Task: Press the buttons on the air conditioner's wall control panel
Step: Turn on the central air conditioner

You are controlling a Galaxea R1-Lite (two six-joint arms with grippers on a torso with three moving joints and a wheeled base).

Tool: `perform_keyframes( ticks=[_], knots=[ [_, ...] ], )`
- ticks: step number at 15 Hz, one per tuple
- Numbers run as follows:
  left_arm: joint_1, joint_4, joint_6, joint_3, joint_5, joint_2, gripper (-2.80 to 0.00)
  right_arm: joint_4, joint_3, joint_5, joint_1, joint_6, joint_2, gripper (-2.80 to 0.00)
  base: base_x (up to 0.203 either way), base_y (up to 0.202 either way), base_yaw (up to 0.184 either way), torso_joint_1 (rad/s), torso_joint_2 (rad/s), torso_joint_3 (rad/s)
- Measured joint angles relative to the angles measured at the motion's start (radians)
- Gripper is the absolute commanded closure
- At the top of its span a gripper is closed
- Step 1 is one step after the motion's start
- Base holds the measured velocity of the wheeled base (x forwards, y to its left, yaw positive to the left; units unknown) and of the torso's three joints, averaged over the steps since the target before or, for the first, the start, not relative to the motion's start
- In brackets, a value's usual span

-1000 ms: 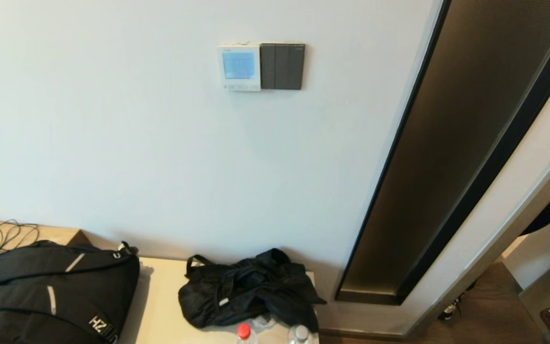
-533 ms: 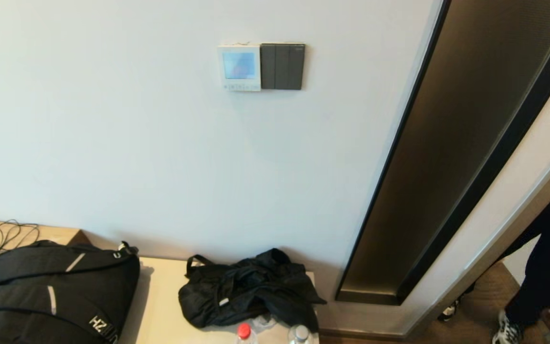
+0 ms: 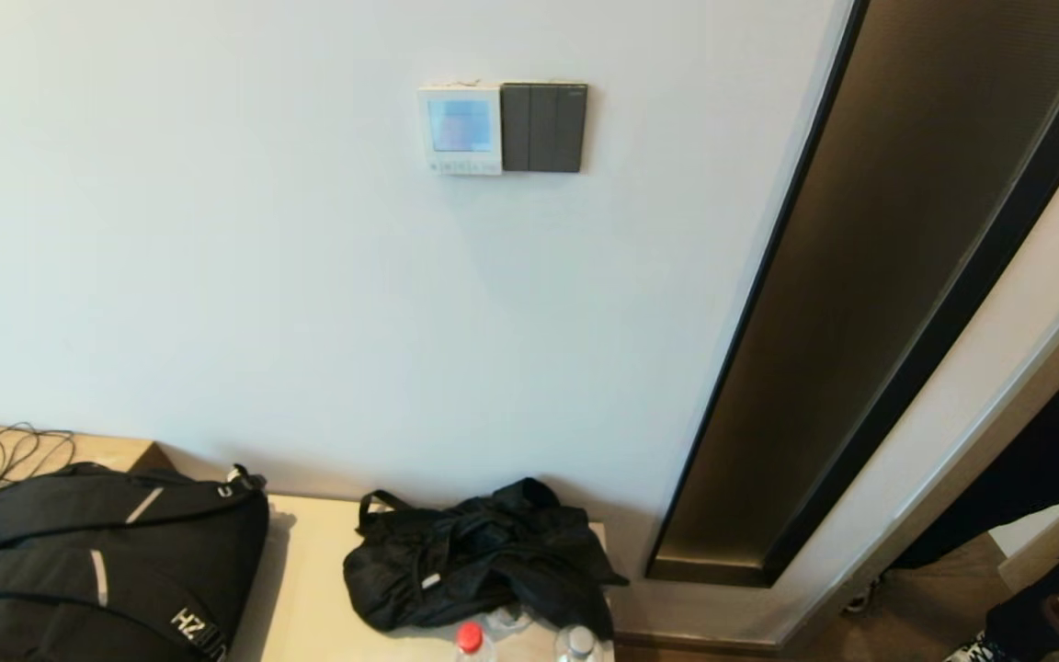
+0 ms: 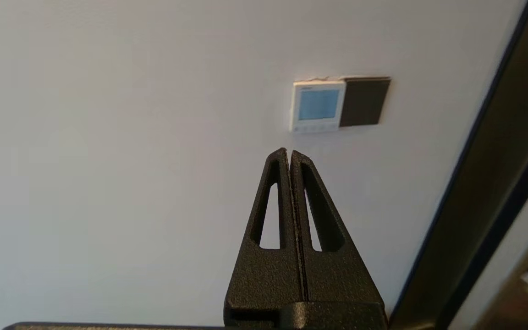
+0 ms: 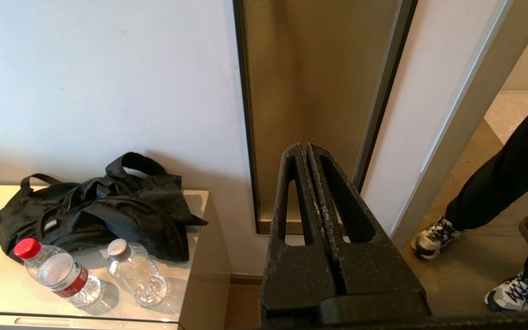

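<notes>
The white air conditioner control panel [image 3: 461, 130] with a blue screen and a row of small buttons along its lower edge hangs high on the wall; it also shows in the left wrist view [image 4: 317, 106]. My left gripper [image 4: 289, 151] is shut and empty, pointing at the wall a little below the panel and well short of it. My right gripper [image 5: 306, 145] is shut and empty, held low and facing the gold panel. Neither gripper shows in the head view.
A dark switch plate [image 3: 543, 128] adjoins the panel on the right. A tall gold panel [image 3: 870, 276] in a dark frame stands to the right. Below, a low cabinet [image 3: 309, 588] holds a black backpack [image 3: 97, 561], a black bag [image 3: 479, 556] and two bottles [image 5: 57, 272]. A person's legs [image 5: 507, 178] stand at the right.
A person in dark trousers has moved at the lower right. The panel's screen has changed its look slightly. The arms show no movement in the head view.
</notes>
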Motion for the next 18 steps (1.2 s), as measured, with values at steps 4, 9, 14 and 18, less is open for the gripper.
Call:
perform_keyframes(
  ticks=[4,9,14,18],
  knots=[
    [-0.088,-0.044,-0.015,-0.184,-0.059,0.267,0.00,0.000,0.000,0.000,0.000,-0.001,0.000,0.00,0.000,0.000,0.000,0.000,0.00,0.000],
    [-0.342,-0.127,-0.011,-0.320,0.050,0.565,0.00,0.000,0.000,0.000,0.000,-0.001,0.000,0.00,0.000,0.000,0.000,0.000,0.00,0.000],
    [-0.486,-0.208,-0.009,-0.348,0.158,0.737,0.00,0.000,0.000,0.000,0.000,-0.001,0.000,0.00,0.000,0.000,0.000,0.000,0.00,0.000],
    [-0.525,-0.367,-0.001,-0.409,0.266,0.881,0.00,0.000,0.000,0.000,0.000,-0.001,0.000,0.00,0.000,0.000,0.000,0.000,0.00,0.000]
  ],
)
